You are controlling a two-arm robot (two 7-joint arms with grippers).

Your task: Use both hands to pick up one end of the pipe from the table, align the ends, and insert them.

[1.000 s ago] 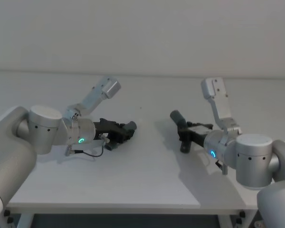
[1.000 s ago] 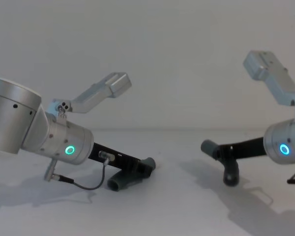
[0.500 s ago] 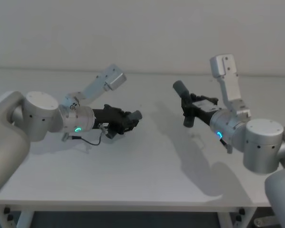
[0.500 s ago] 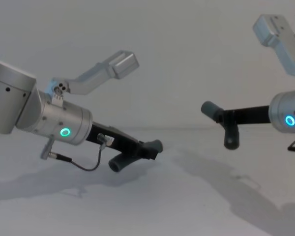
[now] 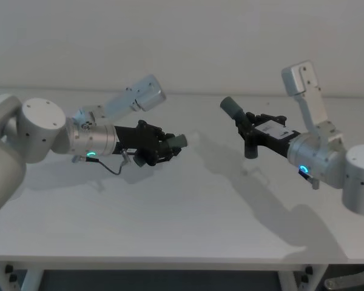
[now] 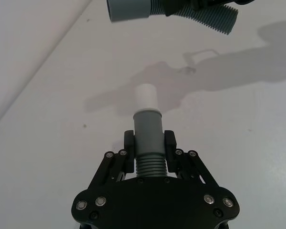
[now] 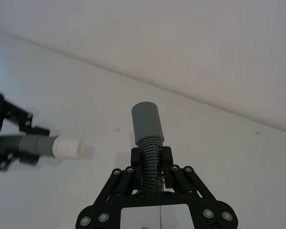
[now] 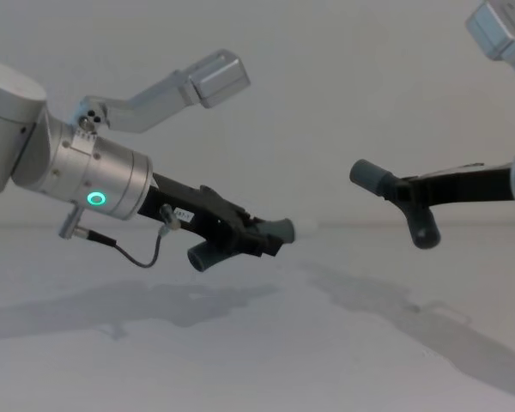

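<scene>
Both pipe pieces hang in the air above the white table (image 5: 170,224). My left gripper (image 5: 162,146) is shut on the smooth grey cuff of one piece (image 6: 148,130), whose white tip (image 6: 145,97) points toward the other arm. My right gripper (image 5: 250,131) is shut on the second piece (image 7: 148,143), and its wider grey cuff (image 5: 232,108) points back toward the left. In the chest view the left piece (image 8: 279,230) and the right cuff (image 8: 369,176) face each other across a gap, the cuff higher. The right wrist view has the white tip (image 7: 69,147) lower and off to one side of the cuff (image 7: 147,121).
A plain white wall stands behind the table. The table's front edge (image 5: 170,262) runs along the bottom of the head view. Shadows of both arms fall on the surface (image 8: 257,343) under the pipes.
Both grippers have lifted their pipe pieces off the table and risen. The left one has moved right toward the middle, and the right cuff now sits higher.
</scene>
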